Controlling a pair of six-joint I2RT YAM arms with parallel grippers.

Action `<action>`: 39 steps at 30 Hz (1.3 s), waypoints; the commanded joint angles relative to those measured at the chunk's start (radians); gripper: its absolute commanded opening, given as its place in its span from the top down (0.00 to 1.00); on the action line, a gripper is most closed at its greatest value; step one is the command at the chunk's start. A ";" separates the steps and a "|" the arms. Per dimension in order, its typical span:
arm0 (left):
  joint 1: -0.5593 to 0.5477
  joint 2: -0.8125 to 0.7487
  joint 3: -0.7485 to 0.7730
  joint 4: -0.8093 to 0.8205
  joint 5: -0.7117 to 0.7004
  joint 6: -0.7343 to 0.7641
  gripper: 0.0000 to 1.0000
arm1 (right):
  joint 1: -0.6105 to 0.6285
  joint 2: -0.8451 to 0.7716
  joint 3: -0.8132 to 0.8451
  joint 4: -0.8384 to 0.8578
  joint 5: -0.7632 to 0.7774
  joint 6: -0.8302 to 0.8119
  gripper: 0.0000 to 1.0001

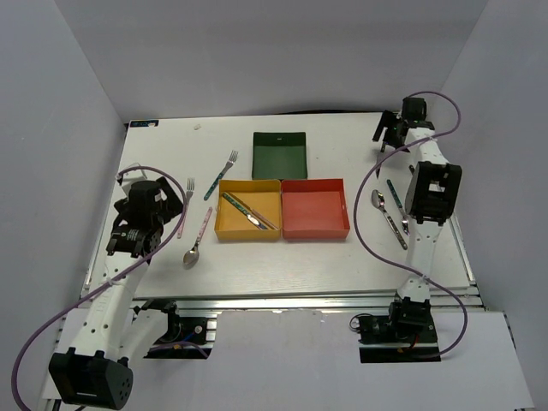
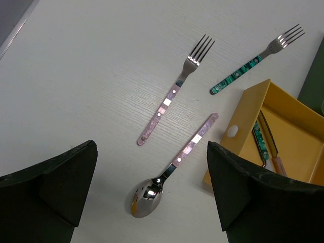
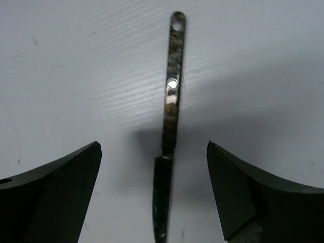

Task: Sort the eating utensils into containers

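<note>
My left gripper [image 1: 165, 207] is open and empty above the table's left side. In the left wrist view it [image 2: 152, 152] hovers over a pink-handled spoon [image 2: 172, 167] and a pink-handled fork [image 2: 171, 97]; a teal-handled fork [image 2: 253, 62] lies beyond. The yellow-orange tray [image 1: 224, 229] holds two knives [image 1: 249, 211]. The red tray [image 1: 315, 229] and dark green tray [image 1: 280, 169] hold nothing. My right gripper [image 3: 152, 149] is open at the far right [image 1: 388, 135], straddling a dark-handled knife [image 3: 169, 126] on the table without touching it.
A dark-handled spoon [image 1: 387, 217] and a teal-handled utensil [image 1: 396, 199] lie right of the red tray, beside my right arm [image 1: 431, 193]. The table's right edge is close to that arm. The yellow tray's near corner [image 2: 238, 134] is just right of the pink spoon.
</note>
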 commanded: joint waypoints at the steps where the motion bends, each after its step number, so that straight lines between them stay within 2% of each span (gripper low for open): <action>1: -0.004 0.015 0.018 0.015 0.030 0.011 0.02 | 0.043 0.046 0.141 -0.004 0.084 -0.043 0.11; 5: -0.012 0.020 0.015 0.016 0.035 0.013 0.02 | 0.054 0.154 0.258 -0.067 0.151 -0.037 0.16; 8: -0.024 0.014 0.013 0.016 0.035 0.013 0.02 | 0.062 0.194 0.254 -0.094 0.273 -0.058 0.20; 11: -0.038 0.011 0.013 0.018 0.033 0.013 0.02 | 0.060 0.214 0.233 -0.104 0.264 -0.074 0.24; 14: -0.040 0.012 0.012 0.018 0.035 0.013 0.02 | 0.054 0.233 0.249 -0.116 0.215 -0.077 0.31; 17: -0.040 0.014 0.015 0.018 0.038 0.013 0.02 | 0.048 0.244 0.246 -0.119 0.182 -0.080 0.42; 20: -0.041 0.009 0.013 0.018 0.039 0.013 0.02 | 0.034 0.266 0.246 -0.137 0.136 -0.068 0.60; 25: -0.044 0.001 0.013 0.021 0.038 0.011 0.02 | 0.025 0.272 0.250 -0.159 0.095 -0.051 0.73; 26: -0.047 0.003 0.012 0.019 0.036 0.011 0.02 | 0.028 0.266 0.249 -0.159 0.096 -0.049 0.89; 27: -0.049 0.001 0.013 0.018 0.036 0.011 0.02 | 0.030 0.260 0.246 -0.157 0.110 -0.045 1.00; 30: -0.049 0.000 0.012 0.021 0.038 0.011 0.02 | 0.040 0.212 0.217 -0.124 0.113 -0.035 1.00; 32: -0.050 -0.002 0.010 0.021 0.039 0.011 0.02 | 0.042 0.160 0.201 -0.073 0.081 0.030 1.00; 36: -0.063 -0.003 0.007 0.024 0.041 0.013 0.02 | 0.048 -0.034 0.116 0.085 -0.023 0.142 1.00; 37: -0.064 0.000 0.007 0.024 0.041 0.011 0.02 | 0.056 -0.141 0.085 0.124 -0.023 0.146 1.00; 39: -0.064 0.006 0.009 0.022 0.036 0.011 0.02 | 0.094 -0.229 0.095 0.128 -0.072 0.077 1.00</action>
